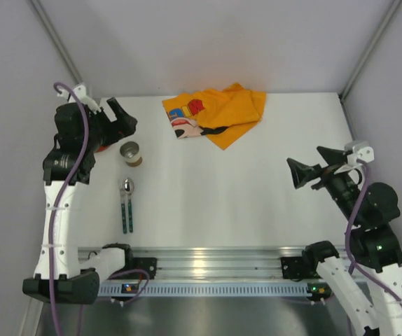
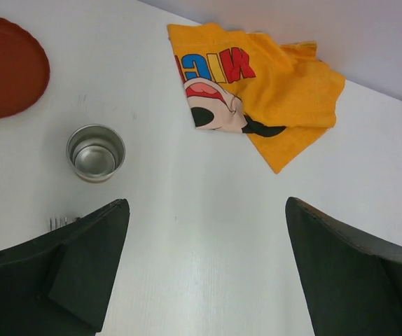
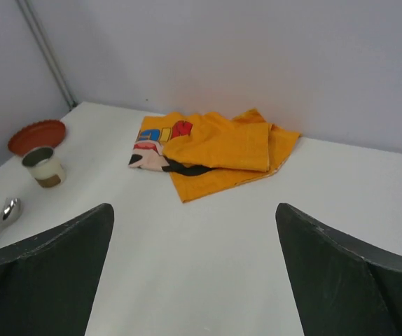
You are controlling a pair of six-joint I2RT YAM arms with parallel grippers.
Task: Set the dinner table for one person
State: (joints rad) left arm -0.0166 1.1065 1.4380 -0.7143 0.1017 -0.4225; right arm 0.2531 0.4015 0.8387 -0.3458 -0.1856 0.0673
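Top external view gives us the whole layout: the dinner table (image 1: pixel 243 203) lies flat, its long axis running left to right, its long near edge along the ribbed rail (image 1: pixel 208 264). At far left, the left gripper (image 1: pixel 120 119) hangs over the table with its jaws spread wide and nothing between them. Beneath it, mostly hidden in this view, sits a red-brown plate (image 2: pixel 5 66). Just right of the plate stands a metal cup (image 1: pixel 130 153), upright and apart from it. Nearer to us a spoon (image 1: pixel 127 186) lies with its bowl toward the far edge and its teal handle toward the rail. A second teal handle lies alongside it, and the left wrist view shows what we take for fork tines (image 2: pixel 57 222). At far centre an orange cloth (image 1: pixel 218 115) sits crumpled and folded over itself. On the right, the right gripper (image 1: pixel 300 173) is also fully spread and empty, pointing left across bare tabletop. We judge the setting not yet begun. The next move likely calls for flattening the cloth toward the middle, which needs a pinch on one edge or corner.
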